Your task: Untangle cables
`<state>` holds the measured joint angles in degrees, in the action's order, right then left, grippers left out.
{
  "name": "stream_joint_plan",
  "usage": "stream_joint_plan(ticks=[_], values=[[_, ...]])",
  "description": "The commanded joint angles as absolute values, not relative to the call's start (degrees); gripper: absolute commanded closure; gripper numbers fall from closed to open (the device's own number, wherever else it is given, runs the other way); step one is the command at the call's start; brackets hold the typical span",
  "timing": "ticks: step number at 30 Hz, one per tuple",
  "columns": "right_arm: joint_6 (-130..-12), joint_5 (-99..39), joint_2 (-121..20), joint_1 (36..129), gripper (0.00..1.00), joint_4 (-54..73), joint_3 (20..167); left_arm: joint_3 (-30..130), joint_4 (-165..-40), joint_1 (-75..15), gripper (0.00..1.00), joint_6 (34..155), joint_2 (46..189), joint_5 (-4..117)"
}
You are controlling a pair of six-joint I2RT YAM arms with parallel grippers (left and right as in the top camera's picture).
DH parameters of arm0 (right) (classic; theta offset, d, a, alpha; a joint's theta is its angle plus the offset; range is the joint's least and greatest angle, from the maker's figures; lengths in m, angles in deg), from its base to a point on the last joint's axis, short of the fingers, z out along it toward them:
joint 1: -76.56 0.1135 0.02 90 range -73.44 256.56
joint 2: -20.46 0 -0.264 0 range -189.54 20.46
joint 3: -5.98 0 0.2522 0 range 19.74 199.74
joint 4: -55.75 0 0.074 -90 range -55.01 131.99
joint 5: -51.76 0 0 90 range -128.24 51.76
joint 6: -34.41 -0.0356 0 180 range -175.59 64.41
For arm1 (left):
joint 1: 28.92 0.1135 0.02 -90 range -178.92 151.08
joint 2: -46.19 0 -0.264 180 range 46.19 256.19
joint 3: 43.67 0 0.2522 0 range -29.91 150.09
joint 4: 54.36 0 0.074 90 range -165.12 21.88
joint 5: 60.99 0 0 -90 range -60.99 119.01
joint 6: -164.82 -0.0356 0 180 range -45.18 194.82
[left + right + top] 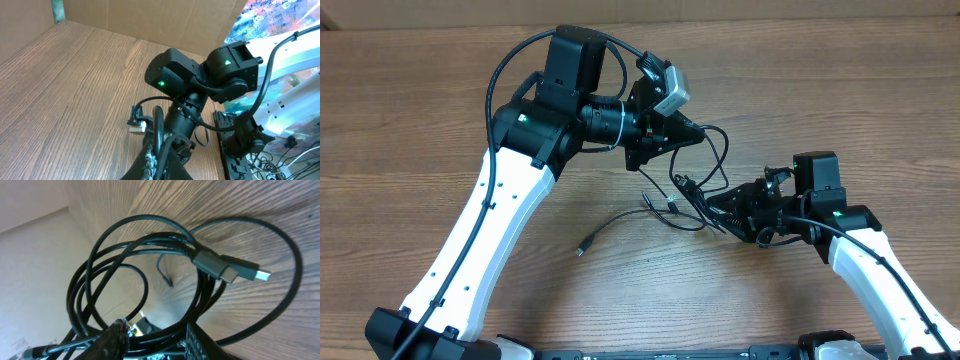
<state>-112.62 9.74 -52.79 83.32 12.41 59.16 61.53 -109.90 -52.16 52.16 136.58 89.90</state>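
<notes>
Cables (210, 262) bunch between the part-open right fingers (112, 340) while left fingers (150, 162) pinch one.

The thin black flexible cables (688, 200) lie tangled in overlapping loops at mid-scene, slightly right of centre, with one loose silver-tipped plug end (582, 249) trailing toward the near left.

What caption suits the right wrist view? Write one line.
Tangled black cables loop from the right gripper, two silver-tipped plugs showing against the wooden table.
</notes>
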Motion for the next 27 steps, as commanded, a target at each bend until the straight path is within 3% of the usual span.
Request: stream_joint_plan(ticks=[1, 6, 10, 11, 14, 18, 20, 23, 27], values=[[-112.8, 10.9, -52.7, 84.7, 0.65, 12.2, 60.3, 62.1, -109.7, -52.2, 0.96, 51.0, 134.9, 91.4], [-109.9, 0.4, -52.7, 88.3, 0.69, 11.8, 60.3, 62.1, -109.8, -52.2, 0.96, 51.0, 134.9, 89.8], [-94.0, -11.1, -52.7, 92.7, 0.66, 14.1, 60.3, 62.1, -110.2, -52.2, 0.96, 51.1, 134.9, 87.4], [-89.3, -11.1, -52.7, 93.7, 0.63, 15.0, 60.3, 62.1, -110.2, -52.2, 0.96, 51.3, 134.9, 86.8], [-79.2, -6.4, -52.7, 95.4, 0.67, 17.5, 60.3, 62.1, -110.1, -52.2, 0.96, 51.3, 134.9, 86.6], [-65.5, 4.5, -52.7, 97.1, 0.63, 19.6, 60.3, 62.1, -110.2, -52.2, 0.96, 51.3, 135.0, 83.8], [-62.8, 6.4, -52.7, 97.4, 0.62, 20.1, 60.3, 62.1, -110.1, -52.2, 0.96, 51.3, 134.9, 83.7], [-59.2, 6.4, -52.7, 97.4, 0.52, 20.4, 60.3, 62.1, -110.1, -52.2, 0.96, 51.3, 135.0, 83.6], [-54.4, 10.2, -52.7, 97.4, 0.53, 20.6, 60.3, 62.1, -110.3, -52.2, 0.96, 51.3, 135.0, 82.7]])
